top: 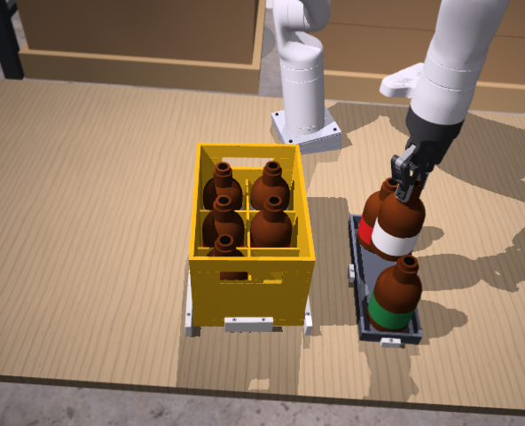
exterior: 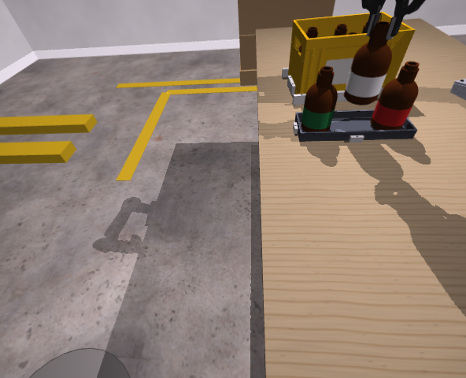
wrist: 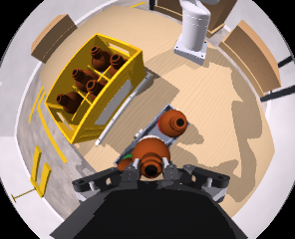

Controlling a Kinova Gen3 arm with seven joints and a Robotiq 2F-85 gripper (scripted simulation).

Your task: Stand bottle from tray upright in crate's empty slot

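Note:
My gripper [top: 407,182] is shut on the neck of a brown bottle with a white label [top: 398,225] and holds it upright, lifted above the dark grey tray. In the exterior view the white-label bottle [exterior: 367,68] hangs clear above the tray [exterior: 355,129]. A red-label bottle [top: 371,215] and a green-label bottle [top: 395,295] stand in the tray. The yellow crate [top: 246,236] stands left of the tray with several brown bottles; its front right slot [top: 271,251] is empty. The wrist view shows the held bottle's top [wrist: 150,155] between my fingers.
The arm's base [top: 305,130] stands behind the crate. White brackets [top: 247,323] sit by the crate's front and the tray's sides. Brown boxes [top: 138,41] line the table's far edge. The table's left edge [exterior: 260,244] drops to the floor.

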